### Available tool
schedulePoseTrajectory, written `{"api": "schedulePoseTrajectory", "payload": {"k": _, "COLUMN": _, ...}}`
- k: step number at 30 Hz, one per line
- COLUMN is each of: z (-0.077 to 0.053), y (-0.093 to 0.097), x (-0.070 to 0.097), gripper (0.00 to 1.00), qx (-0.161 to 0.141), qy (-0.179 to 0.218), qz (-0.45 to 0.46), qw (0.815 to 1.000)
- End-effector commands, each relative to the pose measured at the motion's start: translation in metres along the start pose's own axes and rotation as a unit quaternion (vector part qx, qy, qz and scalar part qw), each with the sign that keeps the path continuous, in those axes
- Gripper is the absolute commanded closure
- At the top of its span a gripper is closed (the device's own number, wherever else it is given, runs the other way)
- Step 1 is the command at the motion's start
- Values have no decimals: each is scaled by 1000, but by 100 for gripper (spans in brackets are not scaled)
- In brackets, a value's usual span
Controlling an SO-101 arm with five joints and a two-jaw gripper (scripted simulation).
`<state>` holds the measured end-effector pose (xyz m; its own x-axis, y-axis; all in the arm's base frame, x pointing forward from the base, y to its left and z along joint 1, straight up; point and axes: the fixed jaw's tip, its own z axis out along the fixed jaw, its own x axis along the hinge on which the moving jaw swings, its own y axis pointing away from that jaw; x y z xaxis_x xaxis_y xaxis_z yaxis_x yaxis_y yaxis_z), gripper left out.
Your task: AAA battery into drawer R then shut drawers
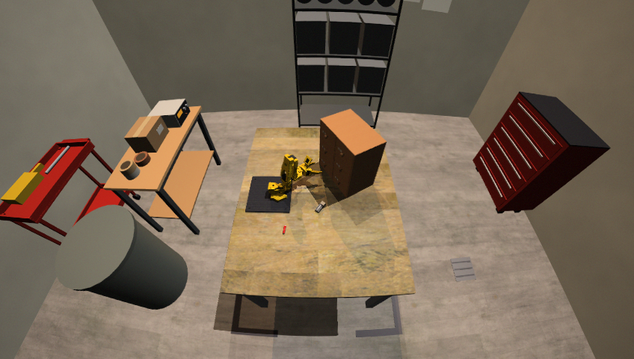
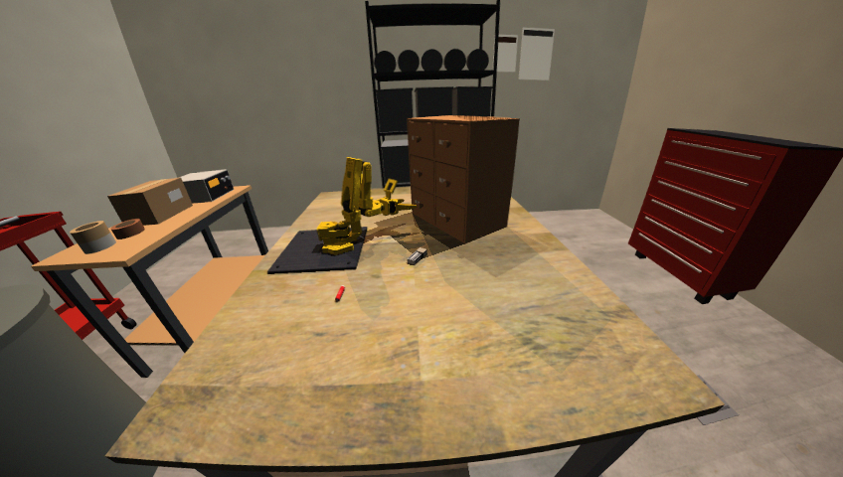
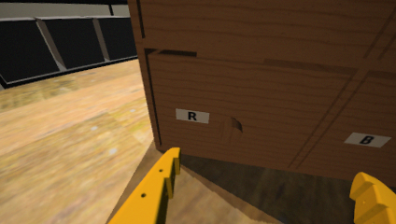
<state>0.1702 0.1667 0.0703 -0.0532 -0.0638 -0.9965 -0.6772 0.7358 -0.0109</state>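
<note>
- Grey-walled workshop; a mottled tan wooden table (image 2: pixel 473 354) holds a brown wooden chest (image 1: pixel 356 133) near its far edge.
- White labels read "R" (image 3: pixel 191 116) and "B" (image 3: pixel 367 139).
- Yellow gripper (image 3: pixel 266 187) faces drawer R, jaws parted, holding nothing.
- Small grey object lies mid-table, near the chest.
- Small red AAA battery lies toward the left edge.

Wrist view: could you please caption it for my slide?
Open gripper faces the shut bottom drawer marked R of the chest.
</note>
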Motion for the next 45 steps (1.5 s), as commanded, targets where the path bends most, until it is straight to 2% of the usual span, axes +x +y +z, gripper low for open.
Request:
{"api": "schedulePoseTrajectory", "payload": {"k": 1, "z": -2, "y": 2, "x": 1, "gripper": 50, "qx": -3, "qy": 2, "qz": 4, "qw": 1000}}
{"api": "schedulePoseTrajectory", "payload": {"k": 41, "z": -2, "y": 2, "x": 1, "gripper": 50, "qx": -3, "qy": 2, "qz": 4, "qw": 1000}}
{"api": "schedulePoseTrajectory", "payload": {"k": 45, "z": 3, "y": -7, "x": -6, "gripper": 50, "qx": 15, "qy": -1, "qz": 5, "qw": 1000}}
